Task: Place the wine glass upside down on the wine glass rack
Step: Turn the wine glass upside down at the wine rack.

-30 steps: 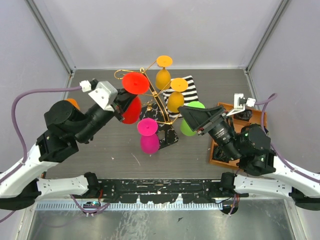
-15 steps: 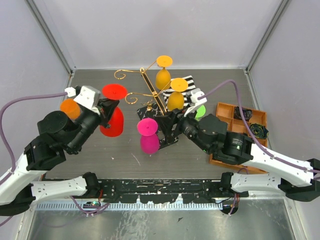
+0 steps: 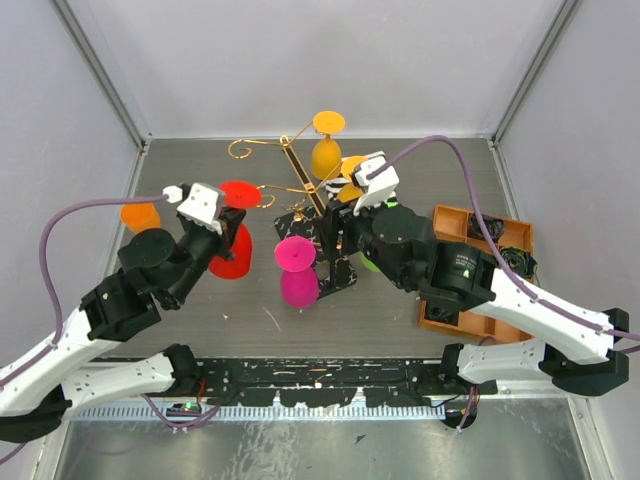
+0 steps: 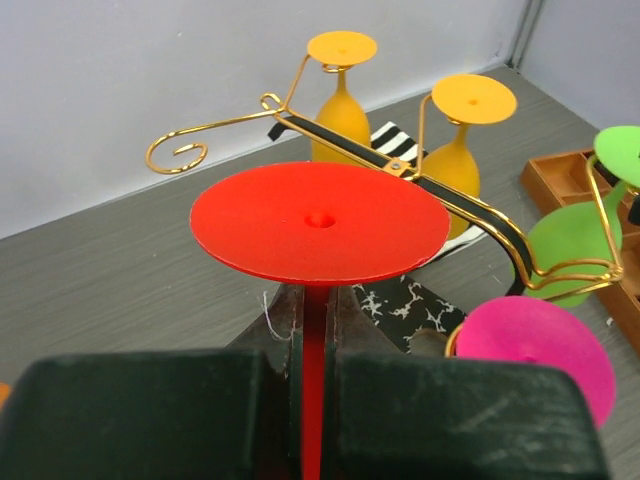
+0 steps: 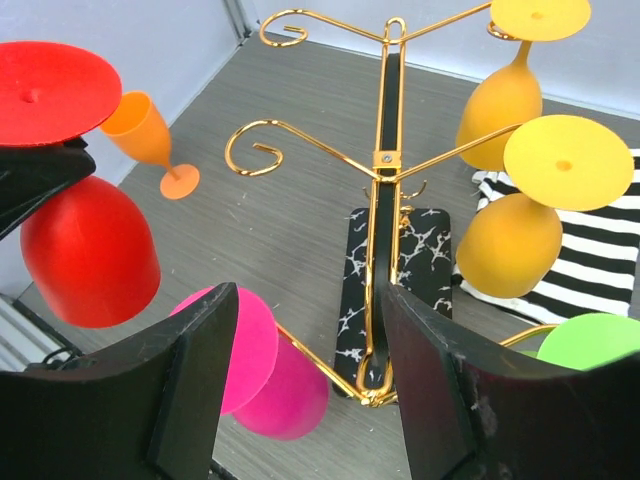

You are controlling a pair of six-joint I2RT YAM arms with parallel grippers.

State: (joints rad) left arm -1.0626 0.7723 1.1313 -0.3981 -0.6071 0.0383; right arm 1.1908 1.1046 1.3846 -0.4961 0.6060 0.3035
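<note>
My left gripper (image 3: 218,228) is shut on the stem of a red wine glass (image 3: 232,250), held upside down with its foot disc up, left of the rack; in the left wrist view the fingers (image 4: 275,320) clamp the red stem (image 4: 313,330). The wine glass rack (image 3: 290,160) is gold wire on a black veined base (image 3: 338,272). It carries two yellow-orange glasses (image 3: 325,152), a pink one (image 3: 297,272) and a green one (image 4: 575,250). My right gripper (image 5: 310,400) is open and empty over the rack, its post (image 5: 378,230) showing between the fingers.
A small orange glass (image 3: 140,213) stands on the table at the left, also in the right wrist view (image 5: 150,135). A black-and-white striped cloth (image 5: 600,270) lies behind the rack. A brown wooden tray (image 3: 490,232) sits at the right.
My left arm pulled the red glass leftward away from the rack, then edged back a little. My right arm swung from the right side in over the rack.
</note>
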